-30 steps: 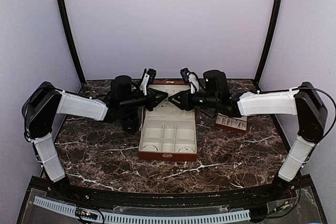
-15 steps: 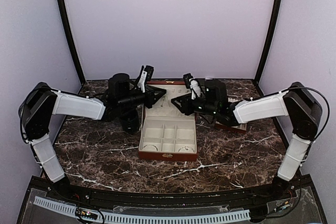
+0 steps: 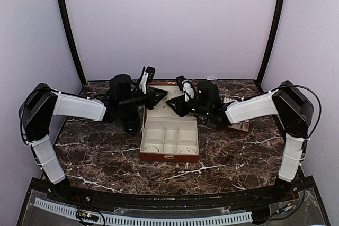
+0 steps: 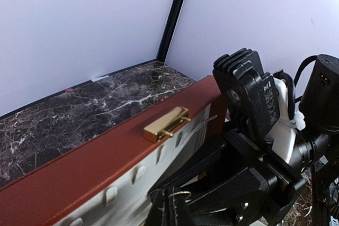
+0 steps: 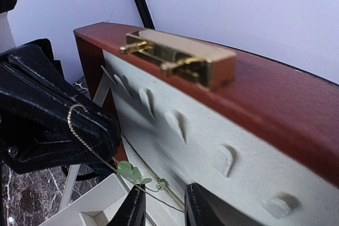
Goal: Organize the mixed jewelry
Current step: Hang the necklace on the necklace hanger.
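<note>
Gold chain [image 5: 79, 130], thin and fine-linked, was held pinched in the left gripper [image 3: 164, 97], whose black fingers were closed tight on it. One loop of the chain was draped over the top of those fingers. From their tip the rest was stretched downward, and a small green pendant [image 5: 130, 172] was strung on it. Below the pendant the chain was led toward the right gripper [image 5: 163, 207]. Its two fingers were set partly apart with a clear gap between them, and nothing was seen clamped there.

Both grippers were poised tip to tip above the back of a red-brown box [image 3: 169, 157], just in front of its raised lid [image 5: 296, 104]. A brass clasp [image 5: 180, 59] was fixed to the lid's top edge, and small tabs [image 5: 225, 160] were set in a row along its cream lining.

Faint pale loops [image 3: 151, 149] were made out in the box's front corner compartments. A cream slotted tray [image 3: 235, 126] was partly hidden under the right arm, and a dark cup [image 3: 131, 124] under the left, both on the marble table [image 3: 95, 157].

White marks on the right wrist's camera housing [image 4: 249, 96] were too small to be read.
</note>
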Robot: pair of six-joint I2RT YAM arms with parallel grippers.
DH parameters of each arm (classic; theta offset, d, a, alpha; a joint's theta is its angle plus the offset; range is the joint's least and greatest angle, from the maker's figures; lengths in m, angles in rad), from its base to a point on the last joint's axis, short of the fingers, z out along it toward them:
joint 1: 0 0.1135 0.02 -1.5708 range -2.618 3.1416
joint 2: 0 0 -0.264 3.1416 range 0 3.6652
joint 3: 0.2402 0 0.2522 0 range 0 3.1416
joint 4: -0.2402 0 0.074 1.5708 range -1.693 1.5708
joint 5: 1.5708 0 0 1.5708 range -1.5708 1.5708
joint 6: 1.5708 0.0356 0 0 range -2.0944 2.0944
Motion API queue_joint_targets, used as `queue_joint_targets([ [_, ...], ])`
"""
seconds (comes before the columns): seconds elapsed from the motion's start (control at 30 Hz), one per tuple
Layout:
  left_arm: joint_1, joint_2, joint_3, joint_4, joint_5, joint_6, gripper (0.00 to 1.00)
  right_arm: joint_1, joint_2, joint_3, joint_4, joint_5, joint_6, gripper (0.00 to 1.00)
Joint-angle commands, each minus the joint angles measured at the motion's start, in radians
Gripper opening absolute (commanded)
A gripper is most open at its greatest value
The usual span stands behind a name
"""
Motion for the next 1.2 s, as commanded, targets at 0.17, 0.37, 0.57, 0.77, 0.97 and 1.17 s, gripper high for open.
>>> queue_joint_targets([
  [0.17,0.003,-0.061,-0.006,-0.015,-0.004,-0.002,0.0,0.012,0.044,0.054,0.036,0.036,-0.048,0.2],
  [0.37,0.002,-0.072,-0.009,-0.043,-0.04,-0.004,0.0,0.011,0.031,0.036,0.068,0.035,-0.041,0.03],
  [0.57,0.002,-0.069,0.018,-0.129,-0.136,-0.036,0.0,-0.007,-0.016,-0.027,0.139,-0.013,0.028,0.0],
  [0.77,0.002,-0.054,0.06,-0.22,-0.196,-0.062,0.0,-0.009,-0.059,-0.048,0.134,-0.002,0.063,0.0],
  [0.97,0.002,-0.049,0.07,-0.237,-0.215,-0.096,0.0,-0.009,-0.082,-0.058,0.13,0.021,0.104,0.0],
  [1.17,0.002,-0.035,0.088,-0.24,-0.2,-0.121,0.0,-0.01,-0.096,-0.044,0.111,0.06,0.148,0.0],
])
